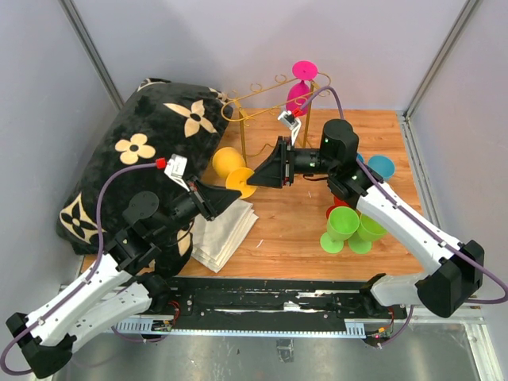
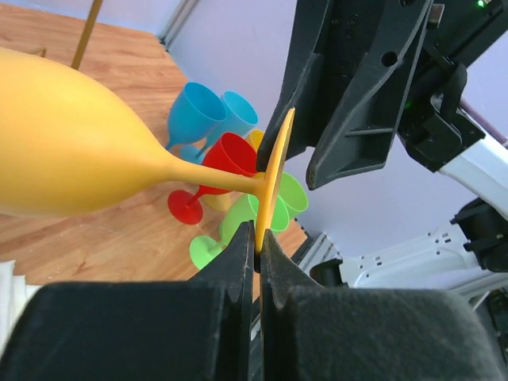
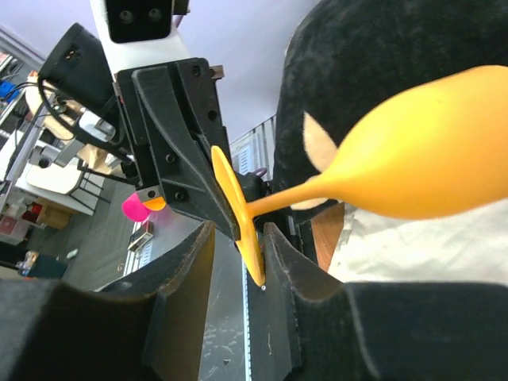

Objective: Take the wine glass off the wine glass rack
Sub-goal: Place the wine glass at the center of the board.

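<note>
Yellow wine glass [image 2: 71,159], stem level, is being clamped by its foot in the closed left gripper [image 2: 256,238]; right gripper [image 3: 238,238] is being seen with jaws parted astride that foot.

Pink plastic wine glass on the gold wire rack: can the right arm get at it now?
Probably yes. The right end effector stands open around the yellow plastic wine glass's foot, which the left end effector grips, so it can back off. The pink plastic wine glass hangs close behind, unobstructed.

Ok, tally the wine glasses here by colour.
Yellow glass: 1
Pink glass: 1
Blue glasses: 2
Red glass: 1
Green glasses: 2
Total: 7 seen clearly; a yellowish bit behind the red one may be another.
</note>
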Motion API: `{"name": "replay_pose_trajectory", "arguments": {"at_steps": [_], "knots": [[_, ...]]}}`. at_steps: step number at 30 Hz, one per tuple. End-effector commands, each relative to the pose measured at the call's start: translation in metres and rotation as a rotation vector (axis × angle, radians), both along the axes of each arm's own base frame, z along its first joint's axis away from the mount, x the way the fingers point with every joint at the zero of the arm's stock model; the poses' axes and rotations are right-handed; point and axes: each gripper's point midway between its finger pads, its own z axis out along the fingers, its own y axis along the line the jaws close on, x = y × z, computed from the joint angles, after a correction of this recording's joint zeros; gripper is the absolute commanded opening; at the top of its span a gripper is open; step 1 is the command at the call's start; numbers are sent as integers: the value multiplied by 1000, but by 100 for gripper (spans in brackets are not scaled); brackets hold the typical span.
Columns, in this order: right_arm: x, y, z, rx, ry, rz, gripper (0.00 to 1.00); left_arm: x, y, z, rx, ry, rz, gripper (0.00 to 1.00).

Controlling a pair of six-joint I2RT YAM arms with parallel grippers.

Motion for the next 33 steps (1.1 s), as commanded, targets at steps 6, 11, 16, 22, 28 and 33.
{"name": "replay_pose_trajectory", "arguments": {"at_steps": [6, 11, 16, 22, 28, 33], "knots": [[-1, -7, 16, 47, -100, 9, 1, -7, -14, 6, 7, -62, -98, 16], [-5, -9, 24, 76, -144, 20, 1, -6, -16, 4, -18, -42, -96, 34], [-13, -10, 23, 98, -178, 57, 1, -3, -18, 3, -68, -11, -90, 35], [-20, -12, 18, 98, -194, 99, 1, -3, -20, 8, -137, -3, -103, 35], [-25, -13, 16, 108, -214, 123, 1, -4, -23, 10, -154, -4, -119, 33], [-28, -15, 18, 112, -234, 129, 3, -3, -27, 6, -149, 0, -133, 18]]}}
